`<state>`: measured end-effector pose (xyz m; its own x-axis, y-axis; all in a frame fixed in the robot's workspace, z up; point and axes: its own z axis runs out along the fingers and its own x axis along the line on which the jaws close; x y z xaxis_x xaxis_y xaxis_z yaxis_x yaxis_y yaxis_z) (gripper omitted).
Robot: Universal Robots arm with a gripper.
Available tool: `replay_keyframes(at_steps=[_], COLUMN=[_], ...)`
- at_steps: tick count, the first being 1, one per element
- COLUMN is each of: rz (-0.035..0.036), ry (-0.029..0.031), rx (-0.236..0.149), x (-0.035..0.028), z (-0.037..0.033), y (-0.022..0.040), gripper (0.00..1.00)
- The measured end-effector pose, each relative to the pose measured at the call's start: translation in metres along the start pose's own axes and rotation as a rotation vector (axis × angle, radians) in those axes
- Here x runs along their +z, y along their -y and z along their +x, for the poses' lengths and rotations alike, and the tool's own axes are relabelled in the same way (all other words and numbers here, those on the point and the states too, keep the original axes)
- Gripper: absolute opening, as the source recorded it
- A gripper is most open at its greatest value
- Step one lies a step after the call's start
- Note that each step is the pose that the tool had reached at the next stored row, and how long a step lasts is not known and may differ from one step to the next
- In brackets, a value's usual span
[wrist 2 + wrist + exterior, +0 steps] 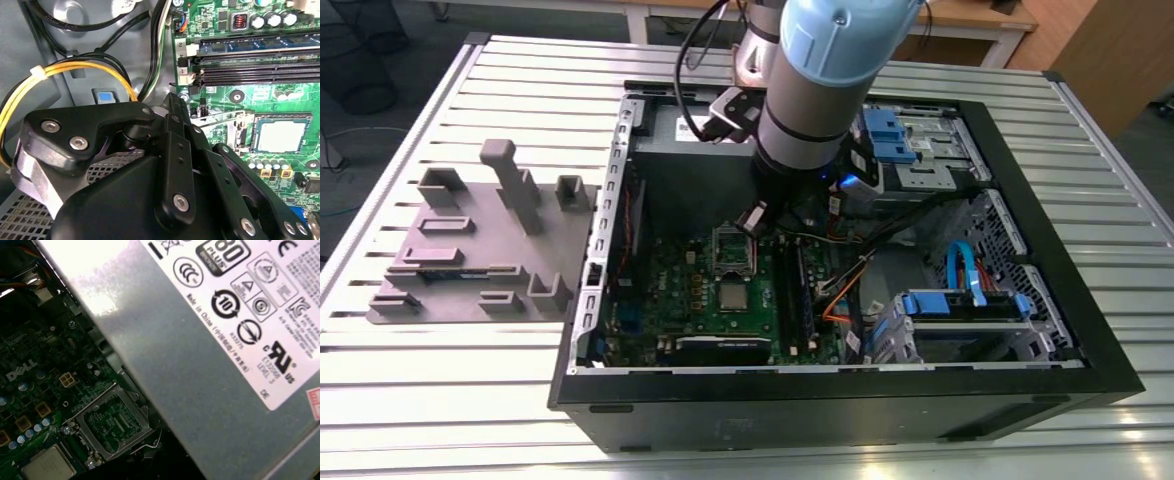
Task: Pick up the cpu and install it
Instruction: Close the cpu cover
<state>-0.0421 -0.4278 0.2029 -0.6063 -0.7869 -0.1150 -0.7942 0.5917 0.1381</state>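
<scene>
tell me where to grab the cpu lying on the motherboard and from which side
Probably by two opposite edges of its pale rim, coming straight down from above. The cpu lies flat, shiny top up, on the motherboard, so no side face is open to a level approach. A dark surround hugs its edges and the hinged metal frame stands next to it, so keep the grip narrow.
</scene>
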Motion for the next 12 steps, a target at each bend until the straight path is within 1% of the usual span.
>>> replay_keyframes(at_steps=[2,6,10,12], rz=[0.0032,0.0050,0.0104,0.0123], ry=[-0.0041,-0.0064,-0.0137,-0.0162], rx=[0.000,0.000,0.001,0.001], x=[0.0000,-0.0009,-0.0023,-0.0033], z=[0.0000,0.0000,0.0003,0.0005], y=[0.0000,-0.0003,-0.0011,-0.0016], gripper=[0.10,0.10,0.10,0.10])
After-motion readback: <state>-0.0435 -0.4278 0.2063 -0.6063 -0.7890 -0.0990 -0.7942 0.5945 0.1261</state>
